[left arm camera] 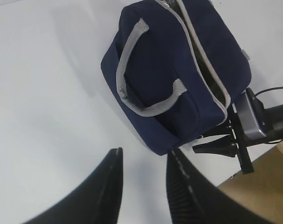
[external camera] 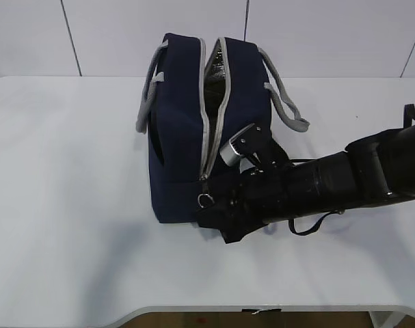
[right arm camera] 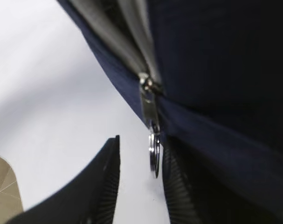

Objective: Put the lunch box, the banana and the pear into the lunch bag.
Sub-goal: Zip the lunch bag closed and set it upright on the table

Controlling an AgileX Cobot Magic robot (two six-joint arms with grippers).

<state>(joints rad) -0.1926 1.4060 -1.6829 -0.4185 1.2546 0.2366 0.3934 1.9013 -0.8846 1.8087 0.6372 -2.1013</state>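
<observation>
The navy lunch bag [external camera: 183, 116] stands on the white table, its grey zipper parted along the top and showing silver lining. It also shows in the left wrist view [left arm camera: 164, 65] and the right wrist view [right arm camera: 216, 70]. The metal ring pull [external camera: 204, 201] hangs at the bag's near lower end. My right gripper [right arm camera: 141, 140] is open, with the ring pull [right arm camera: 154, 154] between its fingers, close to the right one. In the exterior view it [external camera: 208, 210] sits at the bag's front corner. My left gripper [left arm camera: 146, 151] is open and empty above the table, apart from the bag. The lunch box, banana and pear are out of view.
The right arm [external camera: 344, 181] stretches across the table from the right and also shows in the left wrist view [left arm camera: 253, 121]. The table's front edge [external camera: 262, 311] is close by. Grey handles [external camera: 286, 102] stick out from the bag's sides.
</observation>
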